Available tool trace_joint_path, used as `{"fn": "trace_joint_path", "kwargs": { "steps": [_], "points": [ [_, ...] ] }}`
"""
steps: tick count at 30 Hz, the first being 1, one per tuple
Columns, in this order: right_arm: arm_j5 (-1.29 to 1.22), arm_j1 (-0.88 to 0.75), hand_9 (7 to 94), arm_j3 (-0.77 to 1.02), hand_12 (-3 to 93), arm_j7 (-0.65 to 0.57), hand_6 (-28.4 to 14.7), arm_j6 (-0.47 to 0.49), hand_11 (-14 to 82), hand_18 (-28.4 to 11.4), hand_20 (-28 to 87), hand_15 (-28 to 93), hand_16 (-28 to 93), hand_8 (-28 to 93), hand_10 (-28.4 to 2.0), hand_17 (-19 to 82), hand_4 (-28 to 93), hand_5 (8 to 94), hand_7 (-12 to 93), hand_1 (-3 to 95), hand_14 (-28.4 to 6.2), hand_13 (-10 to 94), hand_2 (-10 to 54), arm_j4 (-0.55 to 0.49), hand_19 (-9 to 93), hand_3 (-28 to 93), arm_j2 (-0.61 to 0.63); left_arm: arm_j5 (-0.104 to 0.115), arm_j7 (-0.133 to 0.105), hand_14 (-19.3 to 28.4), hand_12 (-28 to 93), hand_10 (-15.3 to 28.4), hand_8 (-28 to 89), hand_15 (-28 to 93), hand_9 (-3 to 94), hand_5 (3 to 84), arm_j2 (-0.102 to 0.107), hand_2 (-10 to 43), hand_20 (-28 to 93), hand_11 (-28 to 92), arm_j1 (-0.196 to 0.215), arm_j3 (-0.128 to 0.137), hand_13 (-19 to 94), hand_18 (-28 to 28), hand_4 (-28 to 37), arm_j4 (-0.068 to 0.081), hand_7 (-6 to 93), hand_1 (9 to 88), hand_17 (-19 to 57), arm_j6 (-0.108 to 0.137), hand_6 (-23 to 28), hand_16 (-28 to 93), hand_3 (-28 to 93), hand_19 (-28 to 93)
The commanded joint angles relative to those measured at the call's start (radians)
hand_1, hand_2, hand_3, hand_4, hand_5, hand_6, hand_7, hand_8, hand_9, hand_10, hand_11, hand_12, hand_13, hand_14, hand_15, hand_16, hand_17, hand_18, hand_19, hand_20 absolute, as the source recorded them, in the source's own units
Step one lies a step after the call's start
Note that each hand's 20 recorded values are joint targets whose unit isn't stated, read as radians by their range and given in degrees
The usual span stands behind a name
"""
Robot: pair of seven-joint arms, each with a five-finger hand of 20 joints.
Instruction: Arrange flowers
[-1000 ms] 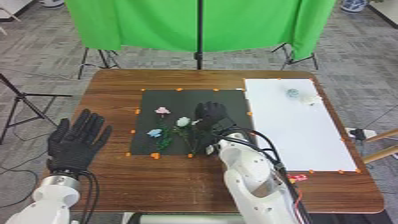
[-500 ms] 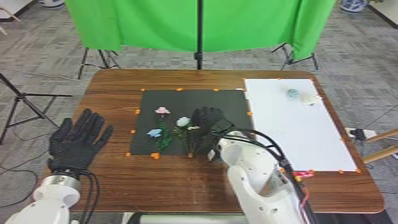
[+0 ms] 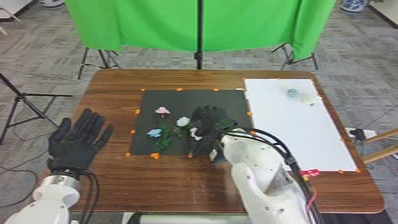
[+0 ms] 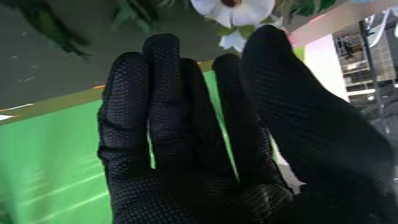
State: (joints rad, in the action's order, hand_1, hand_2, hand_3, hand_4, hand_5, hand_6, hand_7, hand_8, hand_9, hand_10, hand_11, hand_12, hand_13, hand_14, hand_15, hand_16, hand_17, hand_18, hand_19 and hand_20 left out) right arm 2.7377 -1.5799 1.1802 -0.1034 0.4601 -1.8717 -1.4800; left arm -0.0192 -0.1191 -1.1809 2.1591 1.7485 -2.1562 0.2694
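Observation:
My right hand (image 3: 207, 120) is over the right part of the black mat, beside the white flower (image 3: 183, 121), its fingers open. Left of that flower lie a pink flower (image 3: 162, 110) and a blue flower (image 3: 155, 133) with green stems. In the right wrist view the right hand (image 4: 169, 120) has straight fingers and thumb, with a white bloom (image 4: 233, 9) just past the thumb's tip. My left hand (image 3: 75, 142) is held open above the table's left side, palm flat.
The black mat (image 3: 191, 97) has orange tape marks around it. On the white sheet (image 3: 298, 135) at the right lie a pale blue flower (image 3: 293, 93) and a cream one (image 3: 311, 100). A small red item (image 3: 309, 172) is beside my right arm.
My right hand has shifted slightly on the mat's right part, and its forearm has swung to the right. The left hand has stayed still.

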Motion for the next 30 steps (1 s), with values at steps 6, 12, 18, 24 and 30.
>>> {"fn": "trace_joint_path", "kwargs": {
  "steps": [6,12,18,24,30],
  "points": [
    [-0.156,0.123,50.0,0.17,15.4,-0.197,-4.4,-0.206,10.4,-21.5,33,45,19,-12,-17.6,27,-28,50.6,15,49.8,-14.5,50,-9.5,0.001,73,79,0.122,0.005,-0.023,14.6,14,14.4,-10,49,42.1,48.0,-0.013,11.8,18,25,0.033,0.0,33,13.8,-26.9,-0.01,17.7,32.7,-3.6,0.004,8.8,-5,74,34],
    [-0.093,0.232,40.5,0.331,14.3,-0.188,-3.9,-0.116,8.3,-21.1,25,32,15,-12,-16.6,20,-28,46.7,15,44.9,-17.8,35,-9.5,0.158,59,79,0.194,0.001,-0.037,14.6,14,14.4,-10,49,42.1,47.9,-0.011,11.8,18,25,0.042,0.001,33,13.8,-27.1,-0.015,17.7,32.7,-3.6,0.0,8.8,-5,74,33],
    [-0.035,0.299,34.7,0.373,12.6,-0.193,-3.9,-0.063,7.2,-20.9,22,26,14,-12,-15.9,16,-28,43.6,14,45.9,-18.0,28,-9.5,0.264,53,79,0.224,0.007,-0.048,14.7,14,14.5,-10,49,42.1,47.9,-0.012,12.1,18,25,0.052,0.005,33,13.8,-27.3,-0.019,17.7,32.6,-3.6,0.004,8.7,-5,74,33],
    [-0.002,0.333,34.1,0.405,12.0,-0.272,-3.7,0.111,7.4,-21.0,21,25,15,-12,-15.8,16,-28,43.3,15,46.7,-17.8,28,-9.5,0.324,53,80,0.234,0.006,-0.053,14.8,14,14.4,-10,49,42.1,47.9,-0.006,12.5,18,25,0.052,0.001,33,13.8,-27.4,-0.018,17.7,32.3,-3.6,0.014,8.7,-5,74,33],
    [0.017,0.332,30.9,0.429,9.2,-0.345,-3.1,0.221,7.1,-20.1,18,19,13,-12,-13.2,15,-28,41.1,13,51.1,-17.4,25,-9.5,0.397,47,79,0.225,-0.033,-0.032,14.7,14,14.4,-10,48,42.1,47.8,-0.008,13.0,18,24,0.057,0.002,33,13.8,-27.8,-0.022,17.7,32.0,-3.6,0.002,8.6,-5,74,33]
  ]
}}
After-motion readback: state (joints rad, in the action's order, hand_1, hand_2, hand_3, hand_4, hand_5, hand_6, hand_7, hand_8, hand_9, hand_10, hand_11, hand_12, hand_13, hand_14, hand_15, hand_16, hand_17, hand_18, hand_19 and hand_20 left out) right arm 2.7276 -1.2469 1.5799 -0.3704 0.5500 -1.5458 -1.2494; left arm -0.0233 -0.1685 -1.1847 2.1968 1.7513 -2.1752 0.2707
